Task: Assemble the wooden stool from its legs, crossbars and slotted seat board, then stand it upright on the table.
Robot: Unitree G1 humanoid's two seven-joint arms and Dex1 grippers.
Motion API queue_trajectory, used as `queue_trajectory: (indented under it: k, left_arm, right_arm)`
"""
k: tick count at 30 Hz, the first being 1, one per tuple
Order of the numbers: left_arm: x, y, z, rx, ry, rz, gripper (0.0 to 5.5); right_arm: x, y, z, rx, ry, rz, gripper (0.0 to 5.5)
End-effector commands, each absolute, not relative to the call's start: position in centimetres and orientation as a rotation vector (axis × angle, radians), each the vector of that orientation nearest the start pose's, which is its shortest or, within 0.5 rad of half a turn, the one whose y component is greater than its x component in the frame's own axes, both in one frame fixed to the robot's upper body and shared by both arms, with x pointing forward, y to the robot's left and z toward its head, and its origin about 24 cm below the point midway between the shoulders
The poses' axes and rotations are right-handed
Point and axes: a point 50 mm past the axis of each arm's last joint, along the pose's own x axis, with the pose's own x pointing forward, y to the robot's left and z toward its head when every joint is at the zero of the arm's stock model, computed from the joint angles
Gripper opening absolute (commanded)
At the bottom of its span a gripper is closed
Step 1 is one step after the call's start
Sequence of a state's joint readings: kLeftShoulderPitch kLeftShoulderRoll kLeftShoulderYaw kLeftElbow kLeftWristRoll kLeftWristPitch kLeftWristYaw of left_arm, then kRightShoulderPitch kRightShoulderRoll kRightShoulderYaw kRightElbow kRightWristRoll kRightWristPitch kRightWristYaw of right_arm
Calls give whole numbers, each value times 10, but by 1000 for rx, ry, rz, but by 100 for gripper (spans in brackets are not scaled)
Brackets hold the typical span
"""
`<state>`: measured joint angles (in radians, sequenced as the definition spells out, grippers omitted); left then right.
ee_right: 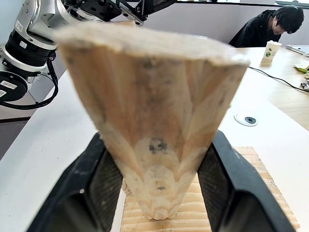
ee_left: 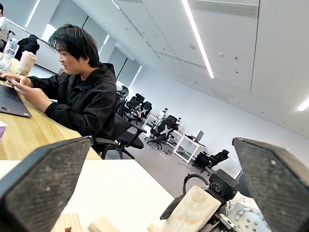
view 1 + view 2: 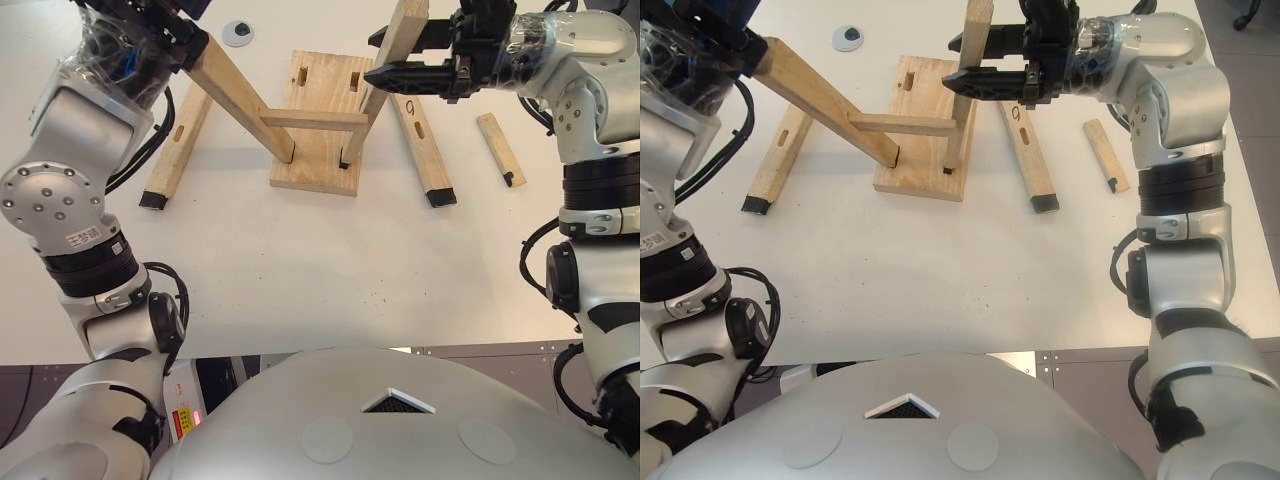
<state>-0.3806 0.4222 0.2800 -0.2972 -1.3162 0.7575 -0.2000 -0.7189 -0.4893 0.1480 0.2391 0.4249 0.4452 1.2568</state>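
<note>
Right wrist view: right gripper (image 1: 158, 145) clenched on upright leg (image 1: 154, 87).
Left gripper (image 3: 175, 40): spread wide by slanted leg (image 3: 240, 105).
Stool (image 3: 315, 120): half-built on bench (image 3: 300, 280).
Handling: probably stiff, light wood; hold legs high.

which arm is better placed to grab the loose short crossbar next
Likely right. The short crossbar lies on the right of the table, near the right claw and far from the left arm. But that claw is shut on a leg.
</note>
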Motion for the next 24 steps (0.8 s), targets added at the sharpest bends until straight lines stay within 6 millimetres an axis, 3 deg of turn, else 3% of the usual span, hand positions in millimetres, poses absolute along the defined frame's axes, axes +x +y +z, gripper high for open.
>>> queue_trajectory:
  k: [1, 3, 6, 10, 12, 15, 20, 24]
  left_arm:
    - [266, 172, 185, -587, 47, -758, 540]
    - [254, 162, 194, -410, 79, -847, 540]
    - [230, 148, 229, 36, 94, -1041, 540]
    - [240, 140, 261, 483, 187, -1145, 540]
    - [246, 128, 255, 584, 284, -1218, 540]
    - [258, 122, 230, 712, 446, -1275, 540]
    - [287, 120, 200, 826, 532, -1237, 454]
    - [297, 112, 186, 825, 533, -1254, 388]
  right_arm:
    - [321, -144, 165, -139, 144, 1403, 203]
    - [319, -143, 159, -125, 154, 1395, 203]
    - [317, -144, 153, -106, 163, 1377, 203]
    - [311, -145, 147, -89, 161, 1344, 203]
    - [311, -142, 145, -80, 154, 1333, 203]
    - [310, -138, 144, -72, 140, 1332, 203]
    - [308, -137, 142, -71, 137, 1333, 203]
    - [308, -135, 141, -75, 138, 1332, 203]
